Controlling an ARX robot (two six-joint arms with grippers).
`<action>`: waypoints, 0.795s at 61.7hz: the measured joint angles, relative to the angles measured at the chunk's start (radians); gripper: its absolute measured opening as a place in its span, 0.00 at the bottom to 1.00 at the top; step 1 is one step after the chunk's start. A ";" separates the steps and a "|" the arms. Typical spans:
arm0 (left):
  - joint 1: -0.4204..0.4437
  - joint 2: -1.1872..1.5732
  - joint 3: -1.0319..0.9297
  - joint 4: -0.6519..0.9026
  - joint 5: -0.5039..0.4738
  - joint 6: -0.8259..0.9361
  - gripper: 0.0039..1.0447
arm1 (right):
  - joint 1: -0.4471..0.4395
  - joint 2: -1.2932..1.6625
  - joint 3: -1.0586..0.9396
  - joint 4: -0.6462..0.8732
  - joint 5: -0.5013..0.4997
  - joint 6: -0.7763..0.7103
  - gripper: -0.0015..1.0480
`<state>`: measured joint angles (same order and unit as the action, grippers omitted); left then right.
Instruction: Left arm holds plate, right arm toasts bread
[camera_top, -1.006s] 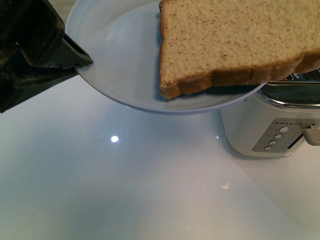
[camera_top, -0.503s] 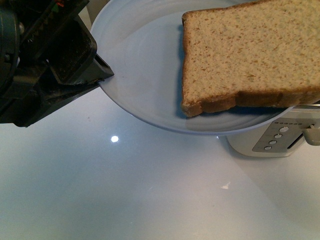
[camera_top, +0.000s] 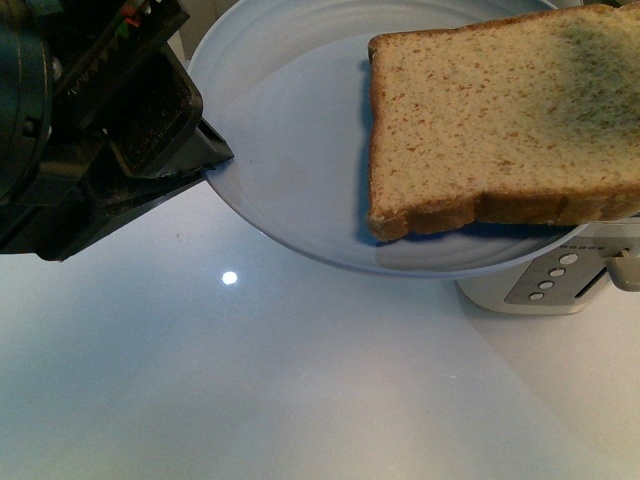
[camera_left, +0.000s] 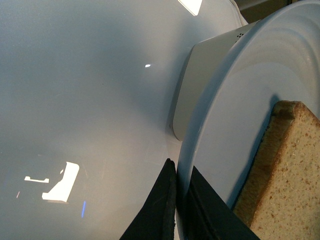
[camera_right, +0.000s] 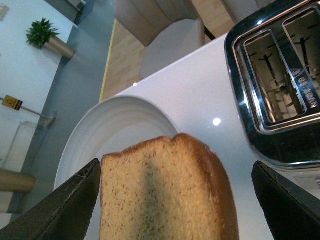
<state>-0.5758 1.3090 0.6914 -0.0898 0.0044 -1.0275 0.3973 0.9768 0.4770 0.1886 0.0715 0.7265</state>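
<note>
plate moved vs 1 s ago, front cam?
Yes. Against the toaster, which stays put, the plate has shifted right and lower in the front view, and now hides the toaster's top.

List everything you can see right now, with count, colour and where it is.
plate: one, pale blue-white, held above the table.
bread: one slice, light brown, on the plate.
toaster: one, silver, two empty slots, on the table.
table: one, glossy white, under everything.
potted plant: one, green, far background.
left gripper: one, black, jaws shut on the plate's rim.
right gripper: one, black, jaws open either side of the bread.
</note>
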 joint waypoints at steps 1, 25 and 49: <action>0.000 0.000 0.000 0.000 0.000 0.000 0.02 | 0.004 0.002 -0.001 0.001 0.000 0.006 0.80; 0.010 -0.005 0.000 0.000 0.016 -0.012 0.02 | 0.013 0.000 -0.021 0.006 0.003 0.087 0.60; 0.023 -0.027 0.000 0.000 0.026 -0.022 0.02 | 0.030 0.001 -0.047 0.008 -0.005 0.135 0.42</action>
<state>-0.5526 1.2819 0.6914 -0.0902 0.0303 -1.0496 0.4271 0.9775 0.4301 0.1967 0.0669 0.8616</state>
